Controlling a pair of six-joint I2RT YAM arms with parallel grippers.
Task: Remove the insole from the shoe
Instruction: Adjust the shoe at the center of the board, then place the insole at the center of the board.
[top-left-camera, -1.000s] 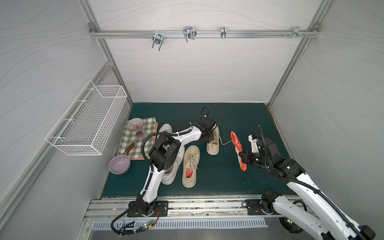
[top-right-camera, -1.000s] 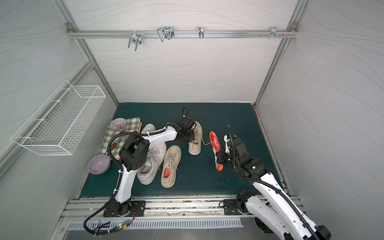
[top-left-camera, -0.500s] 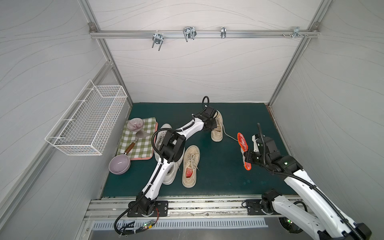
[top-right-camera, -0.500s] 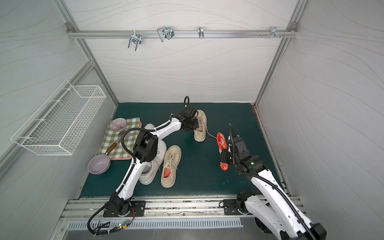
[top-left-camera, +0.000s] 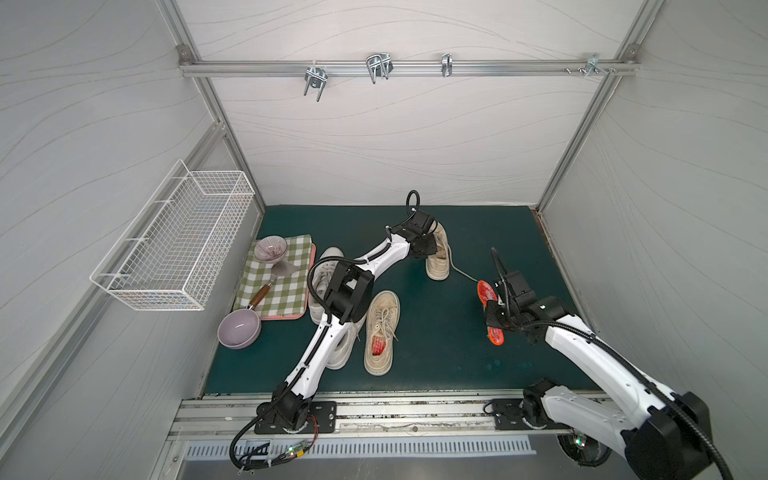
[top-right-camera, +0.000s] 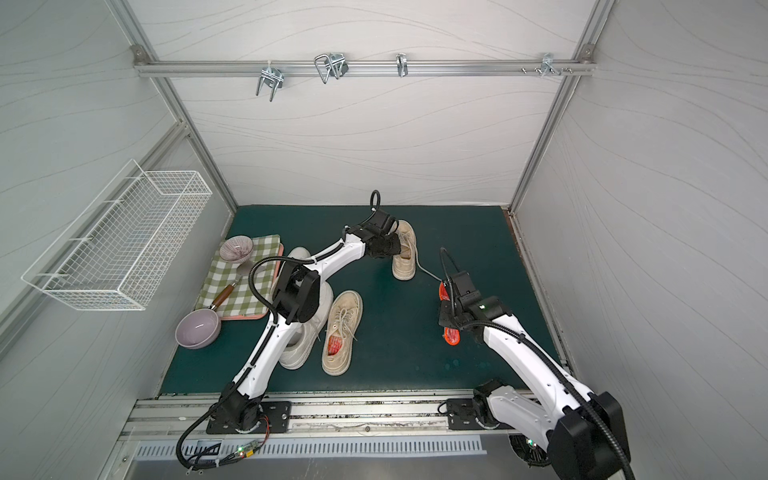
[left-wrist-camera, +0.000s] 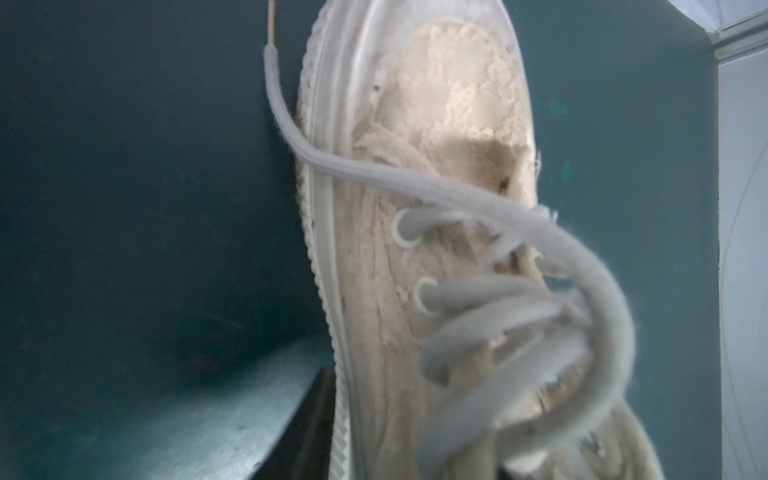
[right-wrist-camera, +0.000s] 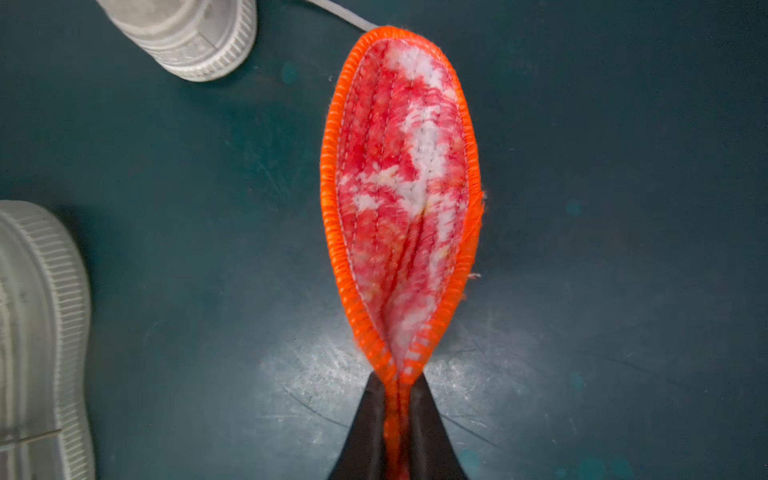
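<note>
Low down, right gripper (right-wrist-camera: 397, 384) tight on orange insole (right-wrist-camera: 399, 166); left gripper (top-left-camera: 432, 249) far outstretched at shoe (top-left-camera: 438, 269), jaws unclear

Two beige shoes (top-left-camera: 438, 266) (top-left-camera: 380, 328), two insoles (top-left-camera: 484, 291) (top-left-camera: 377, 345) (one tucked inside), two bowls (top-left-camera: 239, 328) (top-left-camera: 270, 248).

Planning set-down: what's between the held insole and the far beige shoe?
Only a loose lace on green mat, trailing from the shoe toward the insole; seen in both top views.

Orange insole (right-wrist-camera: 399, 187) in end effector (right-wrist-camera: 397, 381)
</note>
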